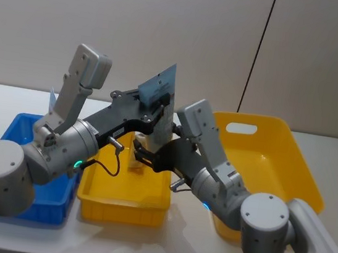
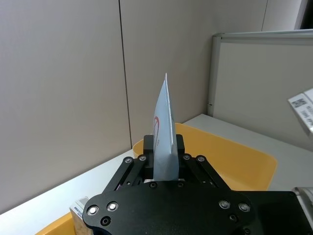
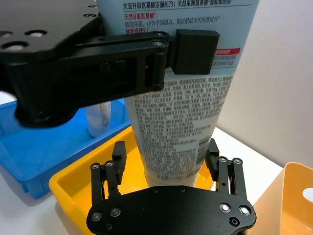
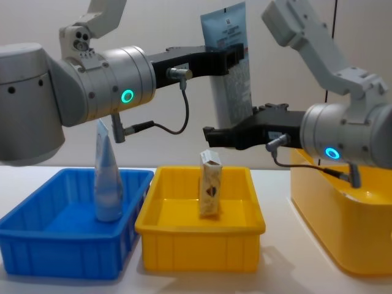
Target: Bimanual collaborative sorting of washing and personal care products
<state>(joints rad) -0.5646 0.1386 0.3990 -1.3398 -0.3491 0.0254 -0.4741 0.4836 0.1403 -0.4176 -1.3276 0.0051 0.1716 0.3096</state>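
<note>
The left claw (image 4: 236, 58) grips a pale blue squeeze tube (image 4: 233, 61) near its upper part, its fingers pressed on the tube's flat faces, holding it in the air above the small yellow bin (image 4: 199, 245). The tube's long axis runs nearly upright: crimped flat end at the top, cap end hanging down.

The right claw (image 3: 166, 156) sits at the tube's lower end with its fingers (image 3: 119, 154) spread on either side of the body and not yet touching it. So the tube lies straight between those open fingers, with the left claw gripping just above. This looks like a hand-over between the arms; the coming move seems to turn on the right claw shutting across the tube's width below the left claw's hold before the left lets go.

Below, a cream carton (image 4: 210, 184) stands upright in the small yellow bin, and a second tube (image 4: 108, 177) stands in the blue bin (image 4: 61, 245). A larger yellow bin (image 4: 343, 233) sits on the desk (image 4: 275, 275) beside the right arm.
</note>
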